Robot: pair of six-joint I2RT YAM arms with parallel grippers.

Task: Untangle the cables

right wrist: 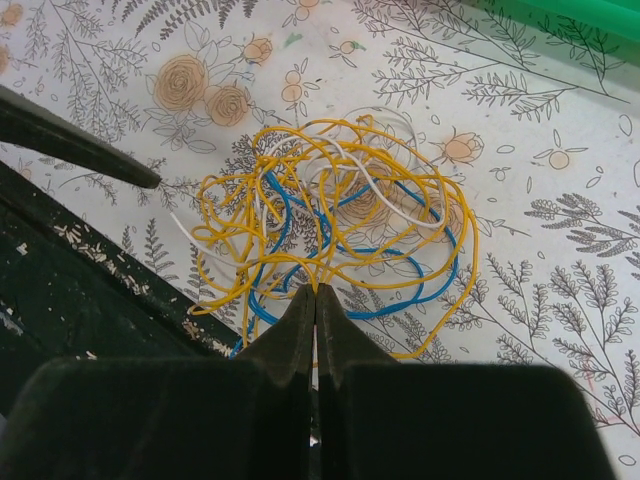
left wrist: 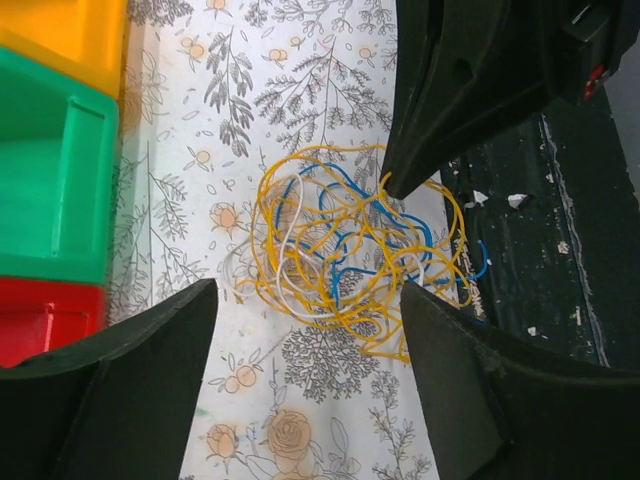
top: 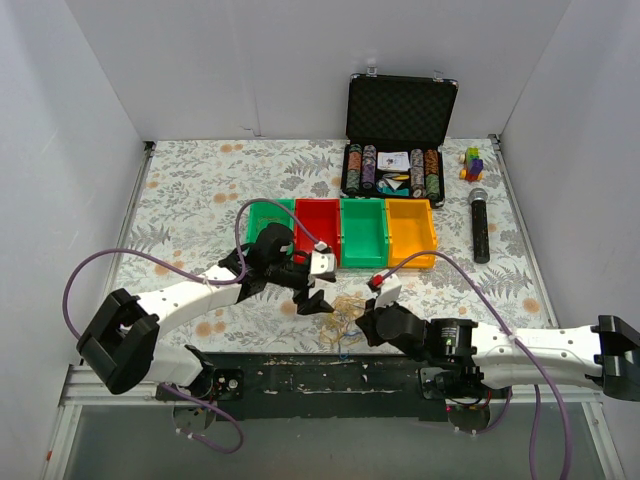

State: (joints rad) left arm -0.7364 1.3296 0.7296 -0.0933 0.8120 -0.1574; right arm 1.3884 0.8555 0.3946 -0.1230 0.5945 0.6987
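The cables (top: 343,314) are a small tangle of thin yellow, blue and white strands lying on the floral tablecloth close to the near edge. In the right wrist view my right gripper (right wrist: 316,291) is shut, its tips pinching yellow strands at the near side of the cables (right wrist: 335,215). My left gripper (left wrist: 308,292) stands open above the cables (left wrist: 340,250), with the tangle in view between its fingers. From above, the left gripper (top: 318,292) is on the left of the tangle and the right gripper (top: 365,322) on its right.
A row of bins stands behind the tangle: green (top: 268,226), red (top: 317,231), green (top: 363,233), orange (top: 412,232). An open black case (top: 400,110) of chips, a microphone (top: 480,226) and a small coloured toy (top: 472,162) sit further back. A dark rail (top: 330,368) runs along the table's near edge.
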